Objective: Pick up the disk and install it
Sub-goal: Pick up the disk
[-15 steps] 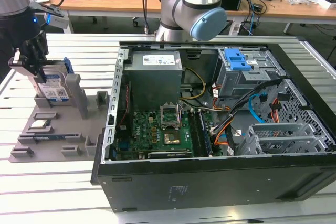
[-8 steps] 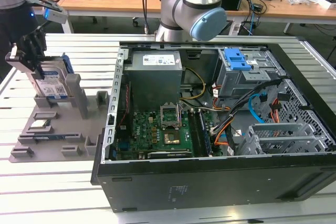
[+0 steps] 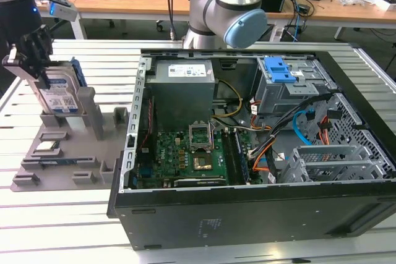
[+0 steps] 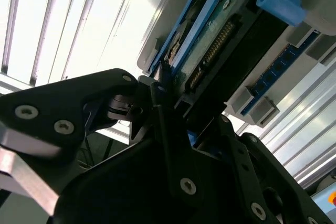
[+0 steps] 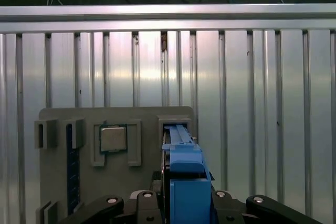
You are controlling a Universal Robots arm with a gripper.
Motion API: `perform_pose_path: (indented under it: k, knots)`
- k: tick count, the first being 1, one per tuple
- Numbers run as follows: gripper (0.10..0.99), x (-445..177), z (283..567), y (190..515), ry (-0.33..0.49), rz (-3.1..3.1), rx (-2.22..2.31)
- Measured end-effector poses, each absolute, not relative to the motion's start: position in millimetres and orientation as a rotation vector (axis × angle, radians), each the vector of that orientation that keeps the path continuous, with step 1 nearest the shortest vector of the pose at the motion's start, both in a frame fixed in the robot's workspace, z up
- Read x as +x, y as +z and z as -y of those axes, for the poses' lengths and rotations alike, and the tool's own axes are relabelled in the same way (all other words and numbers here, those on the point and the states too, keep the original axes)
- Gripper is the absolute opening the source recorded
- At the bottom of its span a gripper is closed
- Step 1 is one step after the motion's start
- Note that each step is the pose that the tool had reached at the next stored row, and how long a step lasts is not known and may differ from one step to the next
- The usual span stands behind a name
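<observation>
— Slatted metal surface [image 3: 62, 233], fine. Where's the disk [image 3: 60, 96]?
— Clamped upright in the hand [image 3: 36, 60], its lower edge seated in the grey holder [image 3: 74, 153] beneath.
— Risk?
— I'd say a tilted lift could jam it in the slot and drag the holder along.

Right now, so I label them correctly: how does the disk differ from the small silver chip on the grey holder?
The disk stands on edge in a slot; the chip lies flat in a recess. The disk wears a blue bracket and a white label; the chip is bare silver. The disk is much larger than the chip. Both sit on the grey holder.
</observation>
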State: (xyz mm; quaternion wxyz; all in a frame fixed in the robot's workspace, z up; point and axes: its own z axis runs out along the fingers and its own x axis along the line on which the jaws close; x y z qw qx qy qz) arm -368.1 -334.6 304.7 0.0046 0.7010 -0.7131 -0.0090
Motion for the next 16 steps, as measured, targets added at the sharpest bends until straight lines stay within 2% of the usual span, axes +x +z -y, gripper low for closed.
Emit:
perform_pose_path:
  k: [16]
  knots:
    - [0.365, -368.1, 334.6, 325.3, -0.028, 2.234, 2.196]
